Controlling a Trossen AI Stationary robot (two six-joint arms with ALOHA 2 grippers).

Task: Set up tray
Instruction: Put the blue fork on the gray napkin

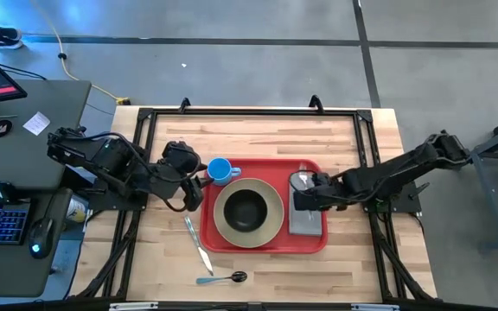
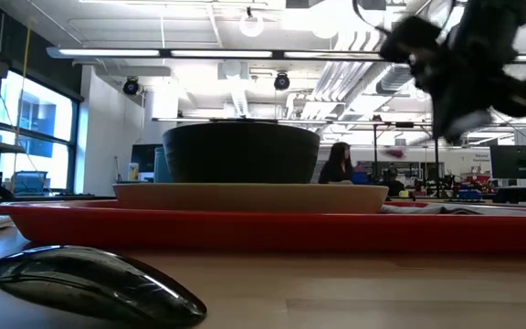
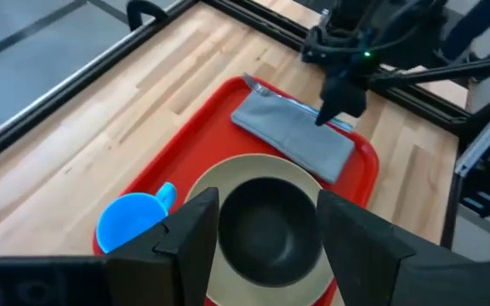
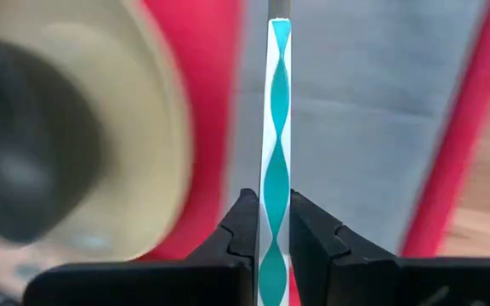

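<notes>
The red tray [image 1: 271,244] sits mid-bench. The right gripper [image 4: 269,223], fingers pinching a teal-striped utensil handle [image 4: 276,127], should lower it flat onto the grey napkin [image 1: 306,221]. The left gripper [image 3: 266,229] hovers nearby, fingers spread.

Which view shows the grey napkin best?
The left wrist view: the napkin lies whole on the tray. The high view has it partly under the right pincer; the right wrist view shows a blurred part; the low view barely shows it.

Left gripper [image 1: 199,192] fingers spread, held above the table; right gripper [image 1: 299,195] fingers clamped, arm outstretched
</notes>
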